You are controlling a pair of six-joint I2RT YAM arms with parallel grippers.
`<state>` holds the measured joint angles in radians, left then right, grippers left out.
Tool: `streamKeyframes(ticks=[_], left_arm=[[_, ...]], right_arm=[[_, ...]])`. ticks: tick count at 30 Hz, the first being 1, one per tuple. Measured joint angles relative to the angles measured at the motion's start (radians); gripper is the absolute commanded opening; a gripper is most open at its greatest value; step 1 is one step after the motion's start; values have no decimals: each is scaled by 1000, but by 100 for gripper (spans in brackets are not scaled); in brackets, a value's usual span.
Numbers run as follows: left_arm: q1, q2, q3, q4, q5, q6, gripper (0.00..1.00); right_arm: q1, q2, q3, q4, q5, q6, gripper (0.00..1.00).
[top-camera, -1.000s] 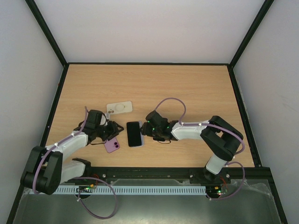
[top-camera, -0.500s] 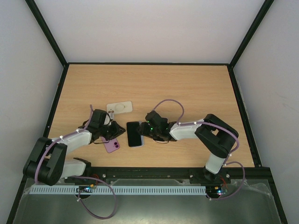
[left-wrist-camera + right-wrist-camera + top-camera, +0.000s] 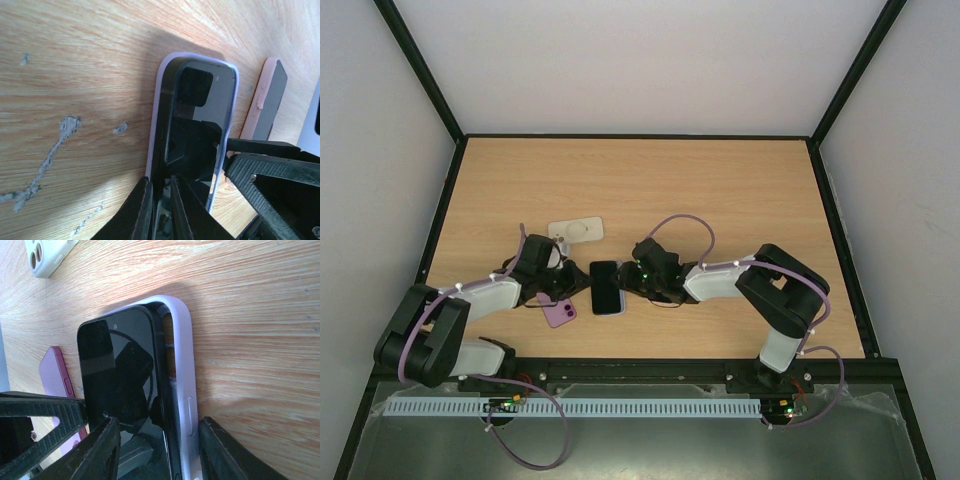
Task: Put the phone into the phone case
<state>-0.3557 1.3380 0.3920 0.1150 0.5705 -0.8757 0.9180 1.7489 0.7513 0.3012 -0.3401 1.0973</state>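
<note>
The black phone [image 3: 607, 287] lies mid-table, sitting partly inside a lavender phone case [image 3: 182, 340]. In the right wrist view the phone [image 3: 117, 370] is tilted: its right edge is in the case and its left edge is raised. My right gripper [image 3: 159, 427] spans both, with one finger over the phone's screen and the other against the case's outer wall. In the left wrist view my left gripper [image 3: 161, 182] is pinched on the left rim of the case [image 3: 159, 100], beside the phone [image 3: 210, 100]. The two grippers face each other across the phone.
A purple-pink phone-shaped item [image 3: 559, 313] lies just left of the phone, under my left arm; it also shows in the right wrist view [image 3: 52, 380]. A white case with camera holes [image 3: 576, 231] lies behind. The table's raised black border runs all round.
</note>
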Motion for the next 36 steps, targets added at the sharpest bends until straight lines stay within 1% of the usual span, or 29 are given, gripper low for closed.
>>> streamKeyframes(ticks=[16,21,28,36], left_arm=[[-39,12,0,8,-10,-19,11],[-43,12,0,8,-19,-31,10],[-44,-24,-6,-27,-38,-32,11],[-44,-70,-40,-33,-52,-45,16]], right_arm=[[-2,0,-23,44,-21,29,41],[-6,0,-37,76,-37,51,41],[-11,-5,-111,213,-100,145,41],[-11,-21,-170,368,-137,245,41]])
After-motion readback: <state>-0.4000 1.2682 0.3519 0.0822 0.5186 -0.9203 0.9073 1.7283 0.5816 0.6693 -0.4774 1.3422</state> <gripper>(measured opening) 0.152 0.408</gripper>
